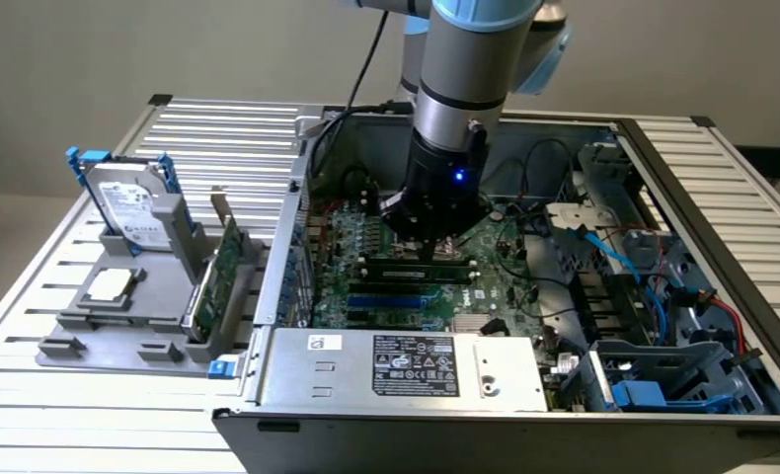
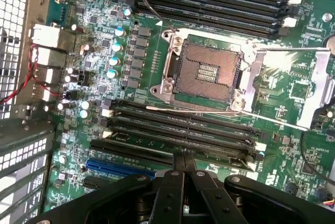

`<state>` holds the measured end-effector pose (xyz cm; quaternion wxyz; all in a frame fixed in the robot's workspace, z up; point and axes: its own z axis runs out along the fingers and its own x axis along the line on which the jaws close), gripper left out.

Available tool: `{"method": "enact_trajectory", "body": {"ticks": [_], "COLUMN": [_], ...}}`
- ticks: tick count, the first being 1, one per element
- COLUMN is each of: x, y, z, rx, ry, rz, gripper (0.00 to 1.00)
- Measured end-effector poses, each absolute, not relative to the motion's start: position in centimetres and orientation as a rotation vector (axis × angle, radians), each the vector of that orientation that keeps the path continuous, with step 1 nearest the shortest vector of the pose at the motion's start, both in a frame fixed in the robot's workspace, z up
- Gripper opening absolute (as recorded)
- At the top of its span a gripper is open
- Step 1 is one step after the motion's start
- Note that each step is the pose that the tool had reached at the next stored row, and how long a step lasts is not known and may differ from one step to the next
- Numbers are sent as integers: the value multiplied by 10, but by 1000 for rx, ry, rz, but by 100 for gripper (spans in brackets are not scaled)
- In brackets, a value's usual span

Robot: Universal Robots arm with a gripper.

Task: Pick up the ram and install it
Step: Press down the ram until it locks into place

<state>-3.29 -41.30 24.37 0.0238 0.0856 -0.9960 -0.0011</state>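
- A slatted metal counter is seen before a plain pale wall, and an open computer case is laid on it with the green motherboard exposed.
- At the exterior view's left, a grey holder is set on the counter, with a hard drive standing upright in it and a green expansion card beside it.
- The arm is brought down vertically into the case, the gripper being held just above the board near the black memory slots.
- In the wrist view, the fingers are seen drawn together, nearly touching, over the slots beside the empty CPU socket.
- The ram is seen as a dark stick lying along the slots directly under the gripper; whether it is clamped or fully seated cannot be told.
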Motion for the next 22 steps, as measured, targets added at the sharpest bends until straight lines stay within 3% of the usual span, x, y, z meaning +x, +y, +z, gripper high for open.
{"method": "enact_trajectory", "body": {"ticks": [22], "x": [-33], "y": [-414], "z": [244], "rx": [-29], "ry": [-3094], "rz": [9], "gripper": [11]}}
